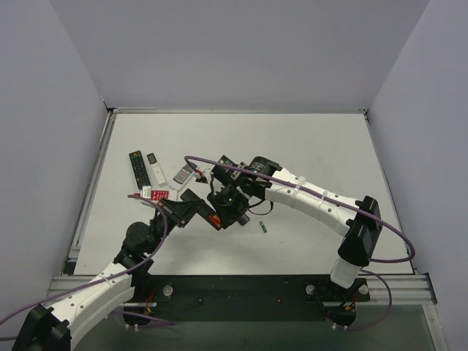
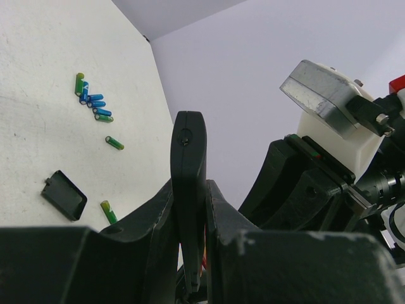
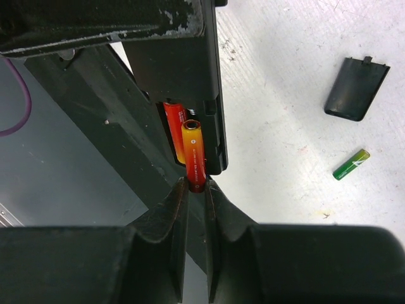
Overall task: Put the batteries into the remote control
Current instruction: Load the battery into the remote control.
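Orange-red battery (image 3: 194, 152) was pinched at its tail by the right gripper (image 3: 197, 187). Its long axis ran along the remote control (image 3: 212, 107), nose in the open bay beside a seated cell (image 3: 171, 119). The left gripper (image 2: 190, 212) was clamped on the remote control, just ahead of the right.

- The left gripper (image 2: 191, 218) was clamped on the remote control (image 2: 188, 158), held edgewise between its fingers.
- The right gripper (image 3: 196, 185) pinched the near end of an orange-red battery (image 3: 193, 149) at its fingertips.
- The left arm (image 1: 110, 274) and right arm (image 1: 314, 201) reached inward, their grippers just beside each other.
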